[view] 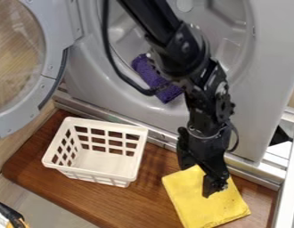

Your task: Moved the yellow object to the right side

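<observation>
- So the yellow cloth (203,207) was already on the right part of the counter (102,202), over to the right of the basket as the camera saw it. I'd call the moving part pretty much done, with maybe a small nudge and backing the arm off left to do.
- As for looks, it was bright yellow, roughly square and lying mostly flat, with a few soft creases and some darker specks along its near edge. Seemed soft and floppy, so I'd guess it could bunch up if dragged.
- The gripper (198,181) was right over the cloth's far part, pointing down. Its fingers were parted, with a bit of yellow visible between them, and I couldn't see anything pinched. Couldn't tell if the tips were touching the cloth, tbh.
- The white basket (104,162) sat to the left, upright and well apart from the cloth.
- Farther back, a purple cloth (155,80) lay at the round opening of the grey machine (152,113).
</observation>
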